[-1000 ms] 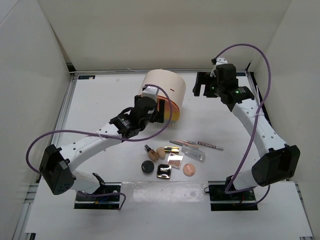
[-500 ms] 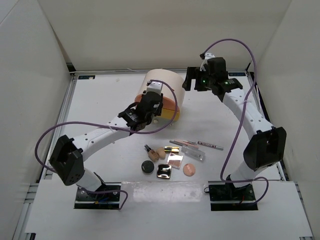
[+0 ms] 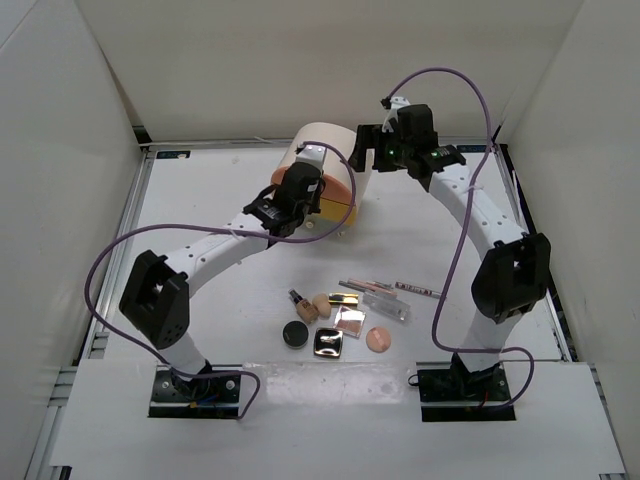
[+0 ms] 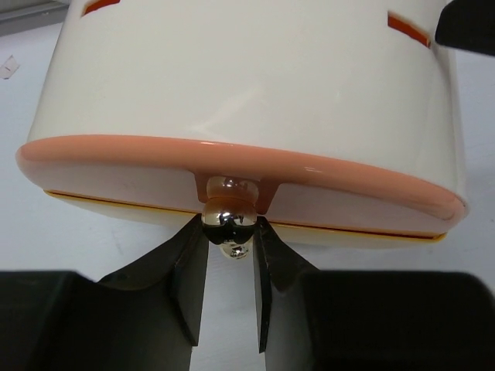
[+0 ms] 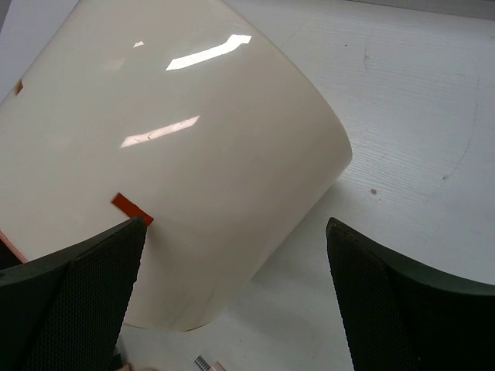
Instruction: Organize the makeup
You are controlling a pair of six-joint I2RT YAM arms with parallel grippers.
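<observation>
At frame centre, left gripper (image 4: 230, 226) pinches the chrome knob (image 4: 230, 212). Right gripper (image 5: 236, 232) gapes wide beside the cream cylinder (image 5: 193, 147).

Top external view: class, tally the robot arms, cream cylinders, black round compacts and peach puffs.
Robot arms: 2
Cream cylinder: 1
Black round compact: 1
Peach puff: 1
Total: 5

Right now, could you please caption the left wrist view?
Left gripper pinches the chrome knob of the cream organizer's orange drawer.
</observation>
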